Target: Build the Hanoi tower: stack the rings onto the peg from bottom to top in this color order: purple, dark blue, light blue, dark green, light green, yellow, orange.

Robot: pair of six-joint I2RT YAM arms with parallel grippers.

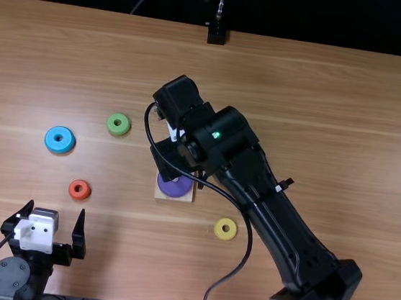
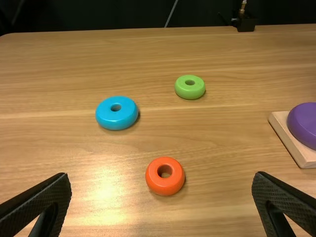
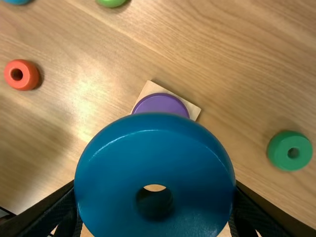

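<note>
Gripping dk blue ring (image 3: 111, 180) btwn fingers, R gripper (image 1: 176, 163) hangs nr purple ring (image 1: 174, 187) on wood base (image 1: 160, 194); L gripper (image 1: 57, 210), nr orange ring (image 1: 72, 193), has fingers spread wide.

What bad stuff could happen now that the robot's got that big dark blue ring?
The dark blue ring could slip, since the right arm's jaws only pinch its sides. It might also come down crooked on the purple ring if its hole isn't lined up. Later, the robot could mix up the light green ring and the dark green ring.
</note>
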